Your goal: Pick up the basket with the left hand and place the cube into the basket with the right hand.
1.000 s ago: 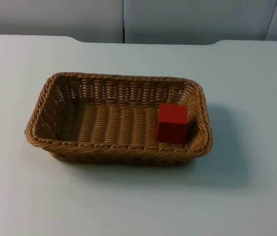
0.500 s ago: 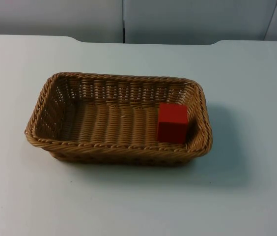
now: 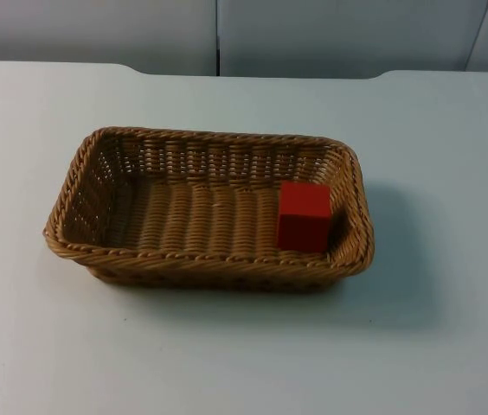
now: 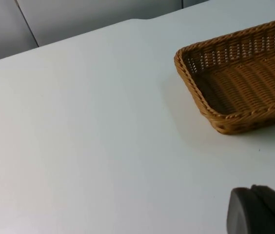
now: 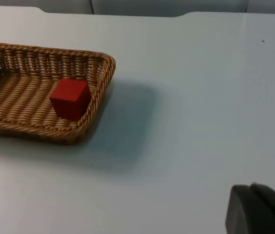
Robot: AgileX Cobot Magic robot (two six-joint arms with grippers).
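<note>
Sitting flat on the white table, the wicker basket is about mid-table, long sides parallel to the back edge by the grey wall. Nothing grips it.

Contents: one red cube, on the basket floor at the right end, tucked into the front-right corner. It touches or nearly touches the right wall and the front wall; can't tell which from the top view. Cube sits flat, one face up. The remaining floor shows bare weave. Right wrist view confirms: cube inside the basket, close against the short end wall nearest that arm.

Left wrist view: basket's left end with bare floor, table around it.

Left gripper: a single dark fingertip is visible, off the basket's left end, well apart from it, over bare table. Holds nothing visible; how far open, cannot tell.

Right gripper: same, one dark fingertip, well apart from the basket's right end, over bare table. Nothing in it that I can see; opening cannot be judged.
</note>
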